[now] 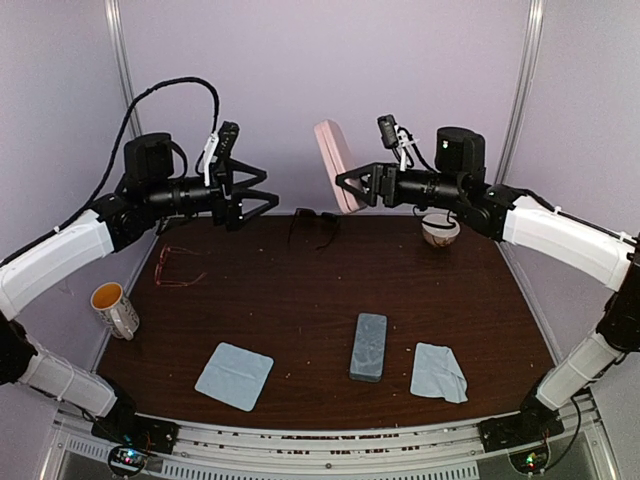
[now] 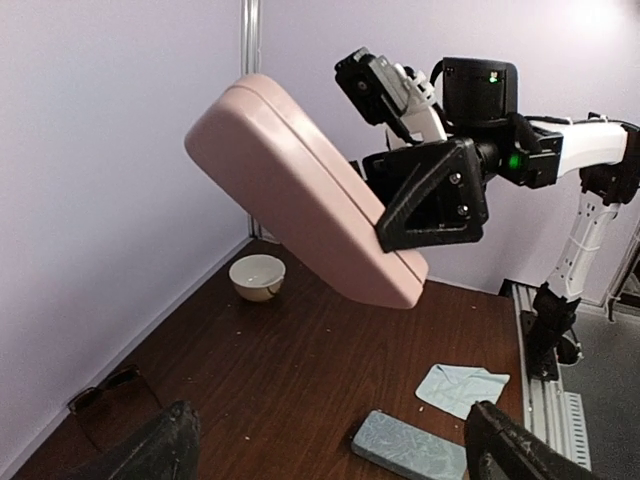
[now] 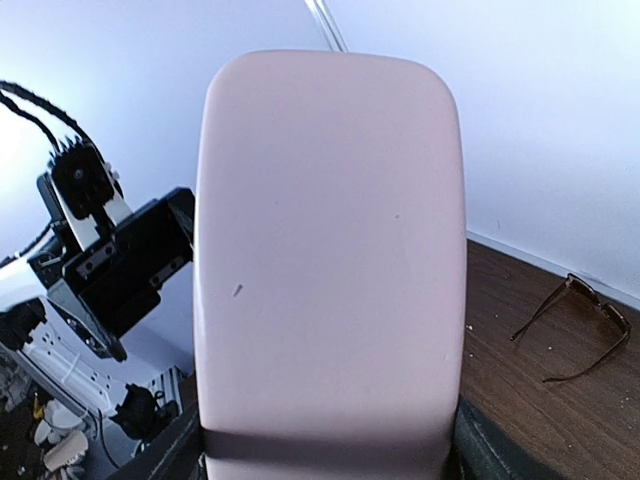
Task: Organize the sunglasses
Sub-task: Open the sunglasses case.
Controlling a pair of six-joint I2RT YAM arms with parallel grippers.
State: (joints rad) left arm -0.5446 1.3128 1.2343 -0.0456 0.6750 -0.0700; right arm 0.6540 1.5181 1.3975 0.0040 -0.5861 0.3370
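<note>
At the near edge of the bench (image 1: pixel 300 300), two light-blue cloths are lying flat: the left cloth (image 1: pixel 234 375) and the right cloth (image 1: pixel 438 371). Between them, nearer the right cloth, a grey-blue case (image 1: pixel 368 346) is being supported flat and shut. Further back on the left side, a mug (image 1: pixel 113 308) is standing upright near the bench edge. Just beyond it, the wire-frame glasses (image 1: pixel 177 268) are being supported on the bench with their arms unfolded. At the far edge, near the centre and close to the back wall, the dark sunglasses (image 1: pixel 313 226) are being supported with arms open. A white bowl (image 1: pixel 440 231) is standing to their right. Both pairs are being supported by the bench alone, well apart from each other and from both cases. Above the far part of the bench, the left jaws are being held wide apart with nothing between them. The right jaws are being held clamped on one end of a pink case (image 1: pixel 333 160), which is being held tilted in the air above the dark sunglasses.
</note>
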